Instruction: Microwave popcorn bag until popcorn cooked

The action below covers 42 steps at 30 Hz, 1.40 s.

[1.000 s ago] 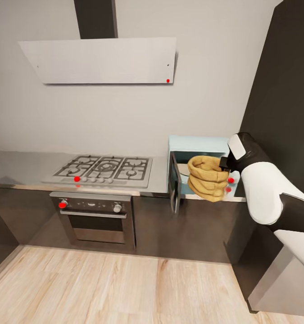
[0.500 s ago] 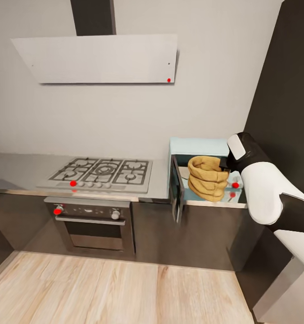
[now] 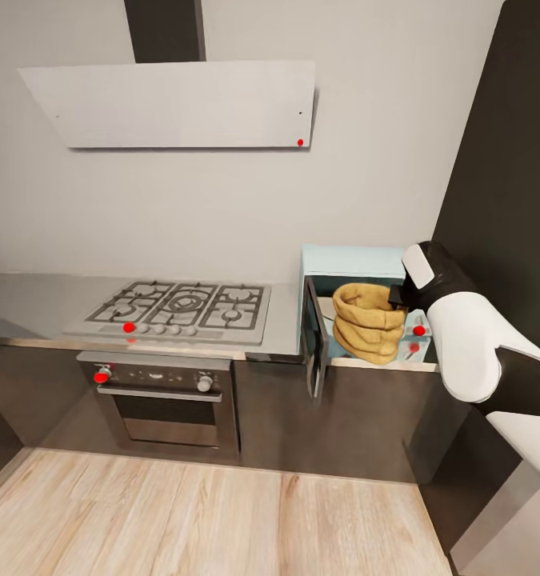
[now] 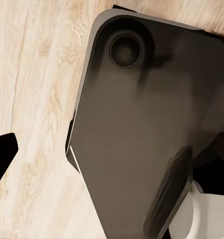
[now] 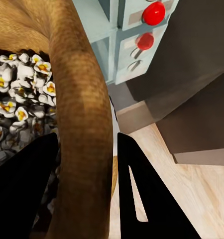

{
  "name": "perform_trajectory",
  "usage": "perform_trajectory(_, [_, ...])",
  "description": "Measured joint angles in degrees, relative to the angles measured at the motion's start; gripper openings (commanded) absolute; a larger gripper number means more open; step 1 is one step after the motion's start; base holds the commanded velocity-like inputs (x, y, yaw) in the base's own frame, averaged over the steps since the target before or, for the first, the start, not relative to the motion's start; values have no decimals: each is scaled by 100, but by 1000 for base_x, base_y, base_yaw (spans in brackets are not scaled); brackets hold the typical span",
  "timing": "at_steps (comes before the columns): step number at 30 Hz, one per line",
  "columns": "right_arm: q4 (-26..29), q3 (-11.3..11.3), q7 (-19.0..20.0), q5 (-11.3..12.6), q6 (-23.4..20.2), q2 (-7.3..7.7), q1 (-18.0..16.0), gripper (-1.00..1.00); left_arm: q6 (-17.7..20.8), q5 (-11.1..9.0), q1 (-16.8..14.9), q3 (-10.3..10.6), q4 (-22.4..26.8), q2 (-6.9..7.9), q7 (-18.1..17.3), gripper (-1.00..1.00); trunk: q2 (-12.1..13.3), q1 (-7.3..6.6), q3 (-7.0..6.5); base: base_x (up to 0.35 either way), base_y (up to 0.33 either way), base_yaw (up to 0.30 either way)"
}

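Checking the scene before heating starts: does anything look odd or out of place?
Only that the popcorn bag already shows white popped-looking kernels in the right wrist view, though the right gripper holds its rim at the open microwave. Nothing is spilled.

Microwave and hob on countertop

Microwave door swung open; popcorn bag fills opening.
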State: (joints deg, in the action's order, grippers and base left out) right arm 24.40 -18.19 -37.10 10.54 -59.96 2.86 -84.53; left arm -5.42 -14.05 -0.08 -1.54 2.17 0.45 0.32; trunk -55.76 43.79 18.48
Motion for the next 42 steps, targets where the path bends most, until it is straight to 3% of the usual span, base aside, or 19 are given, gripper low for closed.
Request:
perform_trajectory(18, [4,2,23,4,0,41,2,-100,0,2,0,3,0,0,-4,100,0,0,0,1,0,0])
perform_trajectory(26, [0,2,23,0,0,44,6,-100,0,11,0,11,0,0,-8,100,-1,-2,0,225,0,0])
perform_trajectory(42, [-3,6,22,-55,97,66,12,-100,0,2,0,8,0,8,-8,100,0,-1,1,19,0,0])
